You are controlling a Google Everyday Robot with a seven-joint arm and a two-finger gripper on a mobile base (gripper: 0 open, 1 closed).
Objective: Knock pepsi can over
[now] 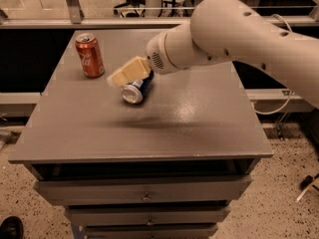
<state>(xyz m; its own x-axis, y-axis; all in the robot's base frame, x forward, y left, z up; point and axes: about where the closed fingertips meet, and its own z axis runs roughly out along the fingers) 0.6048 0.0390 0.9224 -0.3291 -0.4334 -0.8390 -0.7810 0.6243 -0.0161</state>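
Camera view: dark blue aluminium pepsi can [135, 90] lies tipped mid-left on the grey counter [199, 128], tan gripper [115, 78] right over it, jaws wide open holding nothing, and it looks light, slick and rolly, so push near the rim, don't grab.

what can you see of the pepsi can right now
The pepsi can is a dark blue metal drink can with a silver end. It lies on its side on the grey table, left of centre, with the silver end turned toward the near left. The gripper hangs right over its upper side and hides part of it; whether they touch is unclear. The red cola can stands upright and apart, further back to the left.
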